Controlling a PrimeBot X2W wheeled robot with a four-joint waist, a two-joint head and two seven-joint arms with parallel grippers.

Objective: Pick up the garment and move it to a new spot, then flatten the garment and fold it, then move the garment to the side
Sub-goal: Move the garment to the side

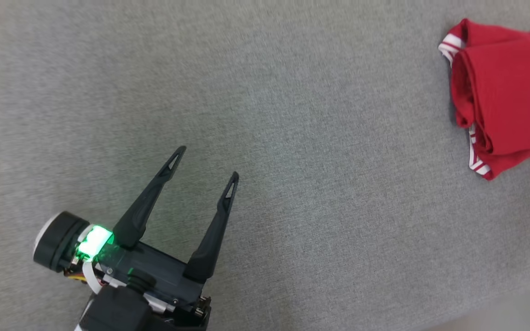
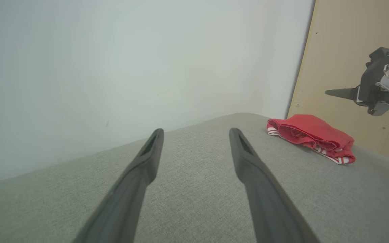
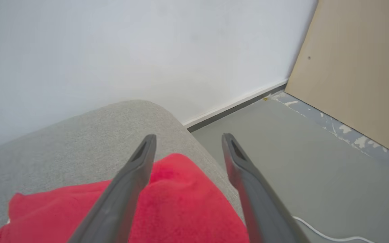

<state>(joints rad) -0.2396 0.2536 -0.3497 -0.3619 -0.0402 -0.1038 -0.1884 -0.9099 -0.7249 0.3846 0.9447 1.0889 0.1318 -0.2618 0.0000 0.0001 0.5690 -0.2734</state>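
Closest to my head camera sat the left gripper (image 1: 208, 161), its wrist cut off by the bottom edge. Its 2 dark fingers stood spread wide with nothing but grey cushion (image 1: 292, 101) between them. The red garment (image 1: 509, 92), trimmed in white stripes, ran off the right edge of that view, so I could not see its whole outline. It lay bunched in folds, well apart from the left gripper, up and to its right.

From the left wrist camera the garment (image 2: 311, 138) rested near the cushion's far corner, right of the left fingers. The right gripper (image 2: 341, 92) hung above it and off to the right, not touching the cloth. I saw it side-on, with just 1 finger distinguishable and its arm cropped by the frame.

In the right wrist camera the right gripper (image 3: 188, 135) had its jaws wide apart, holding nothing. The garment (image 3: 181, 202) lay beneath the gap and behind 1 finger, its lower part cut off. Beyond the cushion's edge were floor (image 3: 282, 158), a white cable (image 3: 319, 231) and a wooden panel (image 3: 360, 67).
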